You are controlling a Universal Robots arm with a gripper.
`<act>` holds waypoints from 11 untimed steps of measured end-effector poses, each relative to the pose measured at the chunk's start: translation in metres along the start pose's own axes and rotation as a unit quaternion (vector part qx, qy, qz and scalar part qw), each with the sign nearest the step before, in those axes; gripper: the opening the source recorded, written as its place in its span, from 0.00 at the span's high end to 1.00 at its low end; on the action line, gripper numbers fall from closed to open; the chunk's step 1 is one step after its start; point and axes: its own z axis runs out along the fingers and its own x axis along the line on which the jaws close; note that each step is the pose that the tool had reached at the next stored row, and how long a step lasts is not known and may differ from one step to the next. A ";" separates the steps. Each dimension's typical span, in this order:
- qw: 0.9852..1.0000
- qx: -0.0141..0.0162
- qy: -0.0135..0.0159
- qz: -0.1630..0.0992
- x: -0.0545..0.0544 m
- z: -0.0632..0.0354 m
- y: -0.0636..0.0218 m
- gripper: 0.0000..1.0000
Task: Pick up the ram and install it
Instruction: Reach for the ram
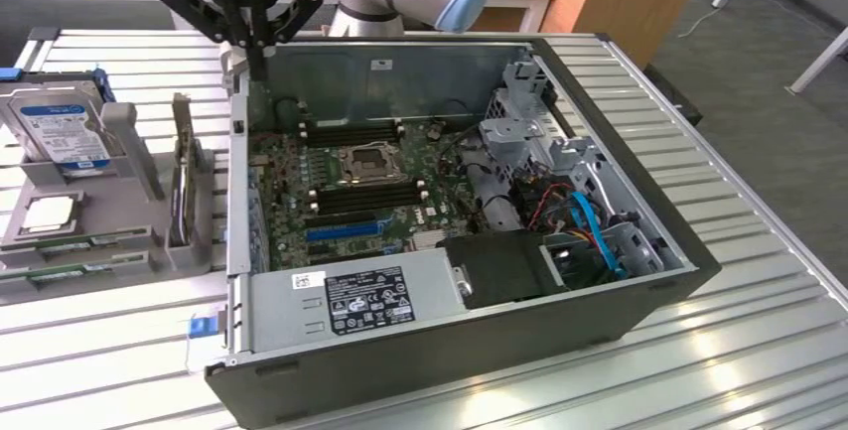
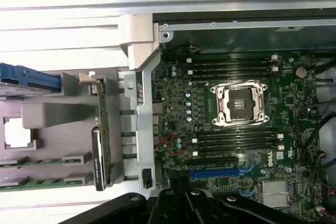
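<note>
The gripper point(image 1: 256, 51) hung with its fingers pinched together and nothing between them, above the far wall of the open computer case point(image 1: 397, 336), near that wall's corner on the exterior view's left. Below it lay the motherboard point(image 1: 338, 187) with its black memory slots point(image 1: 360, 192) empty. The ram point(image 1: 60, 273) lay well apart from the gripper, in the grey holder point(image 1: 126, 251) outside the case, beyond the upright expansion card point(image 1: 183, 167). It would likely handle as light, stiff and thin, but fragile. The best hold was probably across its flat faces near mid-length, clear of the contact edge.
</note>
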 end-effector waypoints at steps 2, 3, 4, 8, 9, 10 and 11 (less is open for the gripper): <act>1.000 0.000 0.000 0.000 0.002 0.0000 -0.0002 0.90; 1.000 0.000 0.000 0.000 0.004 0.0000 -0.0003 0.90; 1.000 0.000 0.000 0.000 0.005 -0.0001 -0.0004 0.90; 1.000 0.000 0.000 0.000 0.009 -0.0002 -0.0007 0.90; 1.000 0.000 0.000 0.000 0.010 -0.0002 -0.0008 0.90; 1.000 0.000 0.000 0.000 0.012 -0.0002 -0.0009 0.90; 1.000 0.000 0.000 0.000 0.013 -0.0002 -0.0010 0.90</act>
